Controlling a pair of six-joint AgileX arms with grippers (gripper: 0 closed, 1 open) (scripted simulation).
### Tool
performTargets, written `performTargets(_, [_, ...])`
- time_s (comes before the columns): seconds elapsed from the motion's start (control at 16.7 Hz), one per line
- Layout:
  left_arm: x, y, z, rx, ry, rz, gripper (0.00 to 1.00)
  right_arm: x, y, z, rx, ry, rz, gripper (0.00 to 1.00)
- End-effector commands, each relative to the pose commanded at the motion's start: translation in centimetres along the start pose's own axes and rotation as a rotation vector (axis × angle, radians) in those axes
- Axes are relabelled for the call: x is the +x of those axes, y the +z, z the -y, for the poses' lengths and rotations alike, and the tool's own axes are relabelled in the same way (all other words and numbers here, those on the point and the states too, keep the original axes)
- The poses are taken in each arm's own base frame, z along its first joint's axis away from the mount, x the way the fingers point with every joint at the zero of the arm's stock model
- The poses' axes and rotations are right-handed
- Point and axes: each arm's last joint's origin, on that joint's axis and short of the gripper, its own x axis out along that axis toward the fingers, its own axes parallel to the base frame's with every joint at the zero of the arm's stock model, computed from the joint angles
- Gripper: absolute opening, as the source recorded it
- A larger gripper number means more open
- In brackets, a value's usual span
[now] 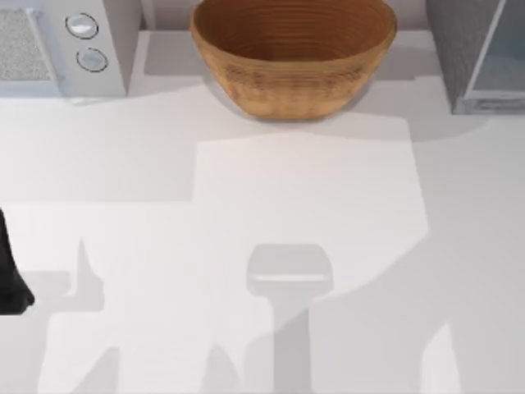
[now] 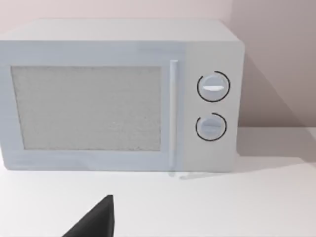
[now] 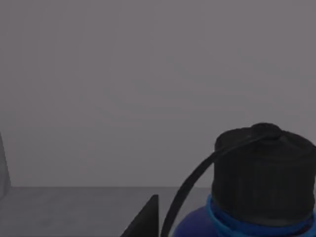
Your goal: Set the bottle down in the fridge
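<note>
Your top view shows the woven basket at the back middle of the table, with nothing inside it. The fridge stands at the back right, the microwave at the back left. In your right wrist view the bottle stands upright before a dim grey wall, its strap hanging beside the cap. Whether either gripper is apart or together, you cannot tell. The left arm is parked at the left edge.

Woven wicker basket; smooth matt table; speckled fridge.
</note>
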Motion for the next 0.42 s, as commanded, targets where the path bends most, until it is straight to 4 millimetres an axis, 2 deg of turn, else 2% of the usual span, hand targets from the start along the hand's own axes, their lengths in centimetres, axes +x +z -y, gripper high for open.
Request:
performTargets(0.06, [0.0, 0.0, 0.0, 0.0, 0.0, 0.0, 1.0, 0.0, 0.0, 0.0, 0.0, 0.0, 0.0, 0.98])
performTargets(0.12, [0.0, 0.0, 0.0, 0.0, 0.0, 0.0, 1.0, 0.0, 0.0, 0.0, 0.0, 0.0, 0.0, 1.0])
performTargets(0.42, [0.0, 0.0, 0.0, 0.0, 0.0, 0.0, 1.0, 0.0, 0.0, 0.0, 0.0, 0.0, 0.0, 1.0])
